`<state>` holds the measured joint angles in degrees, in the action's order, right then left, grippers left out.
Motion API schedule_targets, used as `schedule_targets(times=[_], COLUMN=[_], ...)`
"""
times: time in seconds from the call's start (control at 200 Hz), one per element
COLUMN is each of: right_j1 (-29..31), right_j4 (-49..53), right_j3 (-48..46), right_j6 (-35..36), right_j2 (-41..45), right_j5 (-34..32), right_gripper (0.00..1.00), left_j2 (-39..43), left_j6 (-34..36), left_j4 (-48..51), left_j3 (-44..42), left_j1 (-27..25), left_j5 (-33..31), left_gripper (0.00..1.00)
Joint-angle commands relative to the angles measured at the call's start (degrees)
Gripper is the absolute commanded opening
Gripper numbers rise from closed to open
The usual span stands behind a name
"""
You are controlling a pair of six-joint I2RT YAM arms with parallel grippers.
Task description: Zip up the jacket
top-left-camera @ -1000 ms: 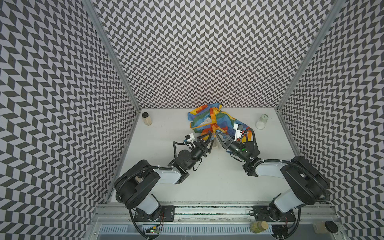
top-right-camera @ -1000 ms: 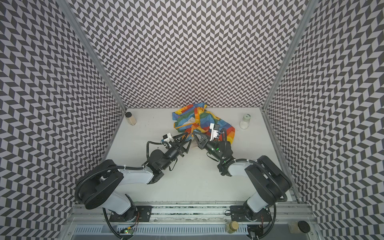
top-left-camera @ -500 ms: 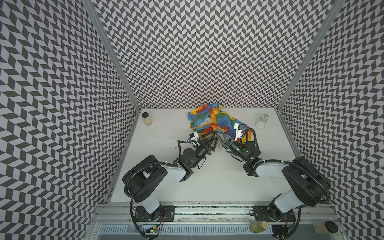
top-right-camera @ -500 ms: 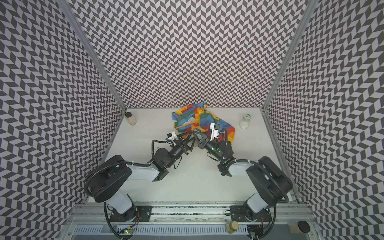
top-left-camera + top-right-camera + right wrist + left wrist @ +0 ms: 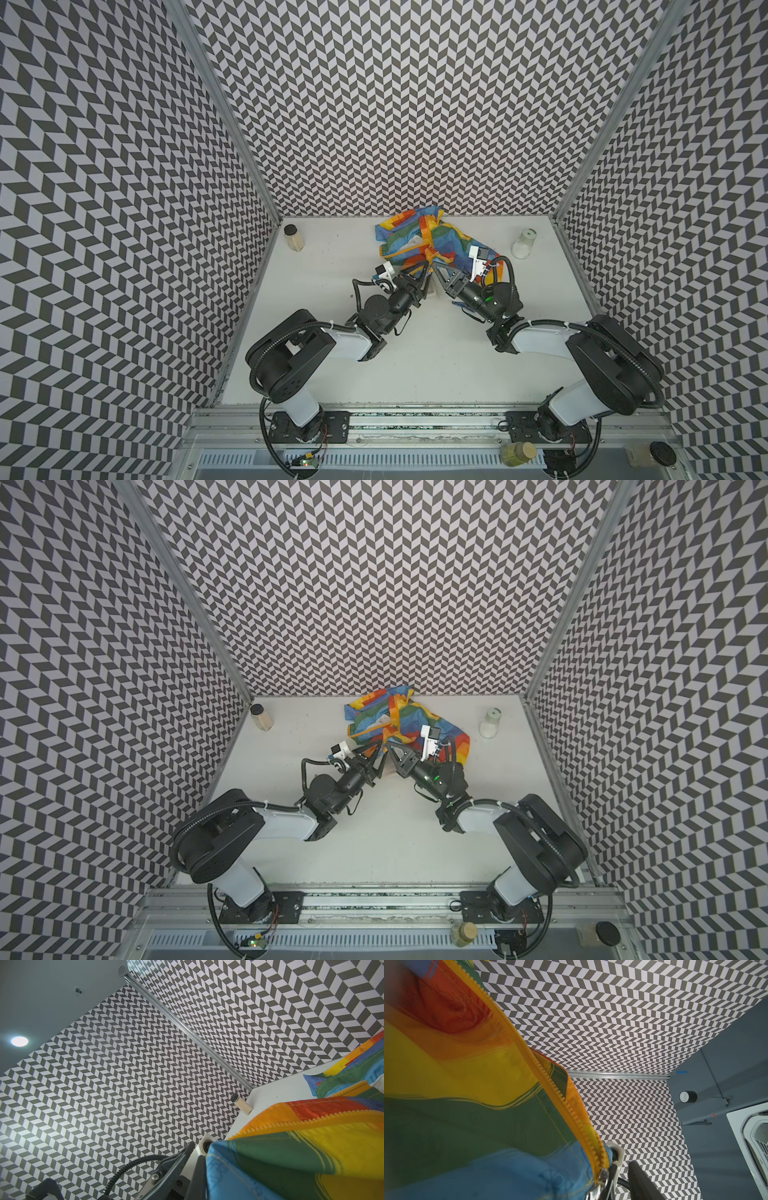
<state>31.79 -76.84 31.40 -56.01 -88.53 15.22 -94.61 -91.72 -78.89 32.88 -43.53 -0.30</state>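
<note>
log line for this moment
left gripper open at jacket front edge | right gripper shut on jacket | zipper undone

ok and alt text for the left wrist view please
A rainbow-striped jacket, close to the lens, fills about half the frame in red, yellow, green and blue bands; its orange-yellow zipper strip runs diagonally to a metal slider at the frame's edge. Behind are a chevron-patterned wall and a grey ceiling.
</note>
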Motion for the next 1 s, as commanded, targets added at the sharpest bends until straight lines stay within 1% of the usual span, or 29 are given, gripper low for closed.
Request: schedule_targets(times=[0.0, 0.07, 0.19, 0.305, 0.416, 0.556, 0.856, 0.916, 0.996], right_j1=[0.5, 0.5, 0.5, 0.5, 0.5, 0.5, 0.5, 0.5, 0.5], right_j4=[-4.1, -4.0, -4.0, -4.0, -4.0, -4.0, -4.1, -4.0, -4.1], right_j3=[0.3, 0.2, 0.1, 0.2, 0.5, 0.9, 0.6, 0.6, 0.6], right_j6=[-0.2, -0.2, -0.1, 0.0, -0.1, -0.4, -0.4, -0.5, -0.7], right_j2=[1.6, 1.6, 1.8, 1.9, 1.8, 1.6, 1.7, 1.6, 1.5], right_j5=[0.7, 0.7, 0.5, 0.3, 0.3, 0.7, 0.9, 1.0, 1.0], right_gripper=[0.00, 0.00, 0.00, 0.00, 0.00, 0.00, 0.00, 0.00, 0.00], left_j2=[1.0, 1.1, 2.1, 3.1, 3.4, 2.4, 2.6, 2.6, 2.4], left_j6=[0.3, 0.3, 0.8, 0.8, 0.6, 0.1, 0.3, 0.3, 0.3], left_j4=[-2.2, -2.2, -2.1, -2.1, -2.1, -2.1, -2.2, -2.2, -2.2], left_j3=[-1.0, -1.1, -1.7, -2.8, -3.5, -2.8, -2.5, -2.5, -2.3], left_j1=[0.3, 0.4, 0.3, 0.3, 0.3, 0.4, 0.3, 0.2, 0.0], left_j5=[-1.2, -1.1, -1.5, -2.0, -2.1, -1.6, -1.7, -1.6, -1.3], left_gripper=[0.49, 0.46, 0.45, 0.48, 0.46, 0.42, 0.28, 0.29, 0.34])
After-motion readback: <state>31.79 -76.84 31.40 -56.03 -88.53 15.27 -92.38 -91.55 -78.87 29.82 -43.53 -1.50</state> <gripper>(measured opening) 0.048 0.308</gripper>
